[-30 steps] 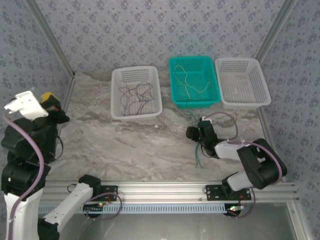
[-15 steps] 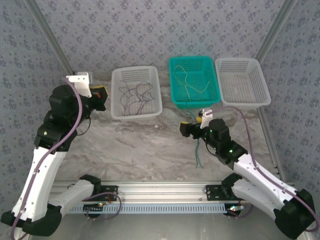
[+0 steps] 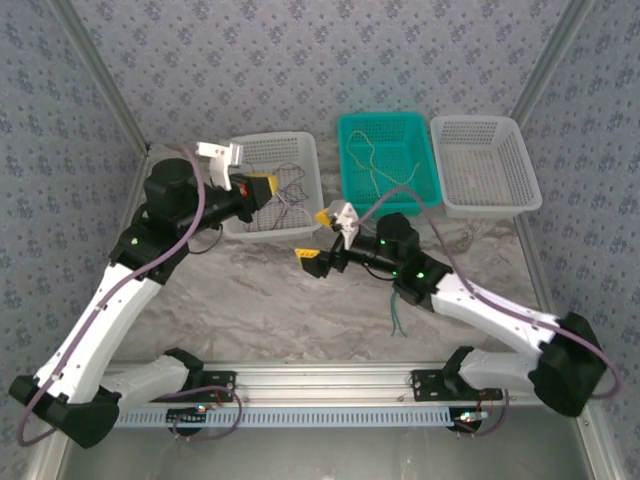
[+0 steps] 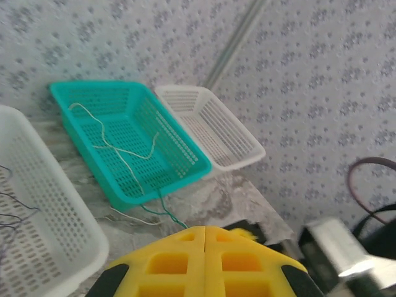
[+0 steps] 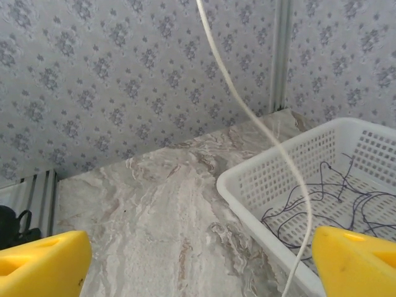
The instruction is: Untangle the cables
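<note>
Seen from above, three baskets stand in a row at the far side of a marbled bench. The left white basket holds a loose tangle of dark purple cables. The teal basket in the middle holds a pale cable. The right white basket stands beside it. A dark green cable lies on the open bench in front of the teal basket, apparently not sorted yet.

The left pincer hangs above the left white basket, its yellow fingers pressed together on a white cable that hangs from them. The right pincer reaches across to that basket's near right corner. It is spread wide and holds nothing, probably ready to take the white cable.

The two pincers are near each other at the basket's right side, so room there is tight. The basket's walls block a low approach from the side. The bare bench in front offers space to draw a strand out.
</note>
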